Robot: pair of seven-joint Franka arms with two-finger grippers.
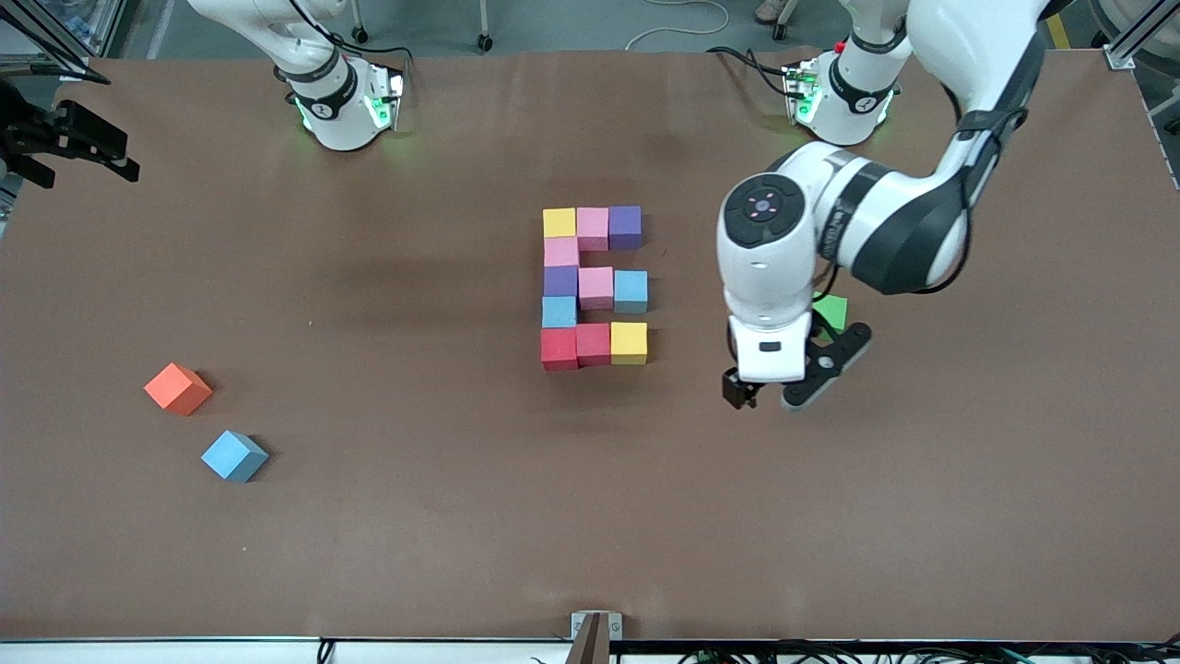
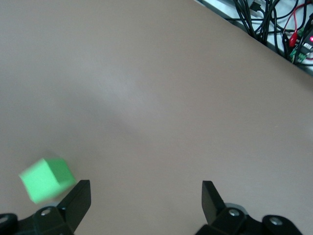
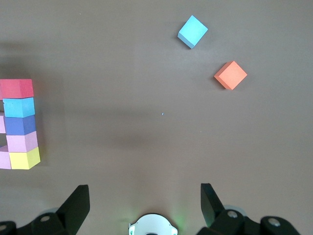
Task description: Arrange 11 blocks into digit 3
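Black fingers of the left hand (image 1: 770, 397) are spread wide with nothing between them. The hand hangs over bare desk (image 1: 415, 535), with the green cube (image 2: 46, 179) just beside one finger. The right hand (image 3: 145, 196) is likewise spread and empty, waiting high above the right arm's end of the desk.

The laying looks done, so the step in hand is probably to draw clear. The left hand should rise straight up before it swings, so that it neither knocks the green cube nor brushes the figure.

The digit 3 (image 1: 595, 288) lies in the middle of the frame. All eleven blocks (image 1: 559, 222) touch, forming three bars joined by a column. The middle bar's pink and light blue cubes sit slightly lower in the frame than the purple cube they join, so a gentle nudge would square it.

An orange cube (image 1: 178, 388) and a loose blue cube (image 1: 234, 456) lie well apart from the figure, lower in the frame.
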